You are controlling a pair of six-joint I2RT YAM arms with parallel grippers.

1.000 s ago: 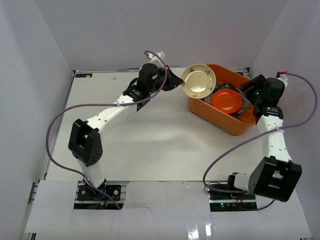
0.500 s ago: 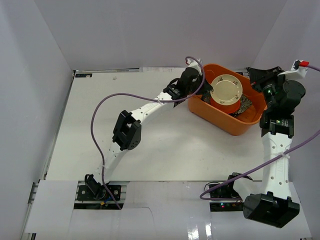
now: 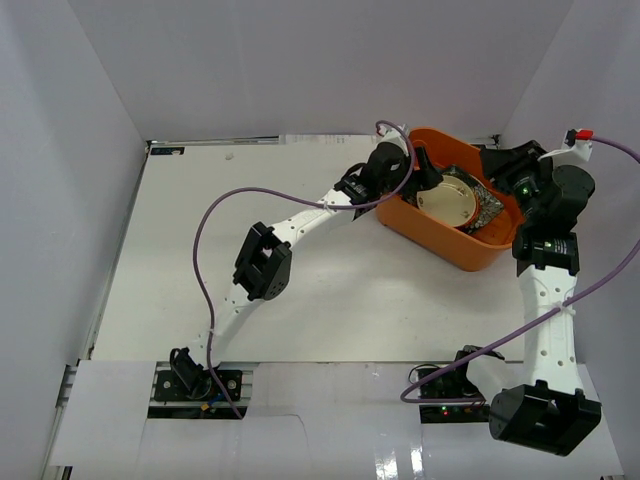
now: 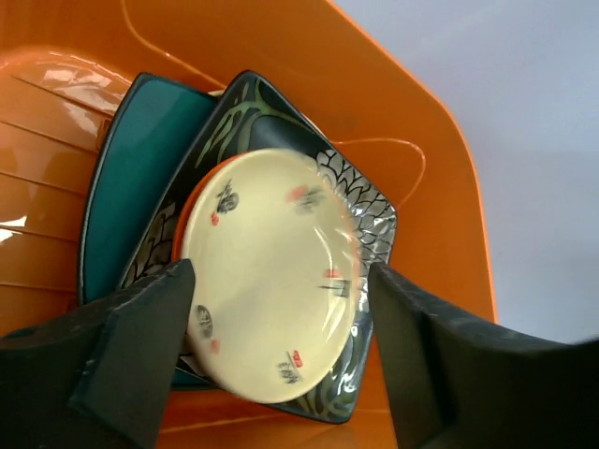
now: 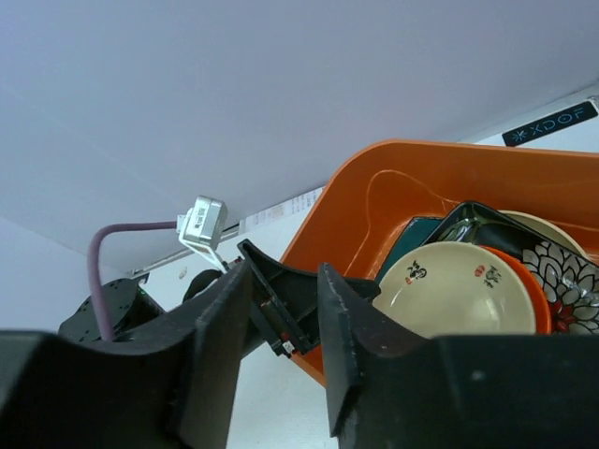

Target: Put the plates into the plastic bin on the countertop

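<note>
The orange plastic bin (image 3: 432, 236) stands at the back right of the white countertop (image 3: 300, 270). Inside it a patterned beige plate (image 4: 271, 281) lies, slightly blurred, on a red plate (image 5: 526, 281), a square black flowered plate (image 4: 360, 201) and a square dark teal plate (image 4: 131, 187). My left gripper (image 4: 279, 276) hangs just over the bin's left end (image 3: 428, 178), open, with one finger on each side of the beige plate and not gripping it. My right gripper (image 5: 279, 309) is at the bin's far right corner (image 3: 497, 160), open with nothing between its fingers.
White walls close in the countertop on three sides. A purple cable loops from the left arm (image 3: 260, 265) over the counter's left half. The right arm (image 3: 545, 290) stands along the right wall beside the bin. A black label (image 5: 550, 123) sits at the counter's back edge.
My left gripper carried the beige plate over the bin, lowered it and let it go onto the red plate. My right gripper swung up at the bin's right end; its jaws are narrower.
</note>
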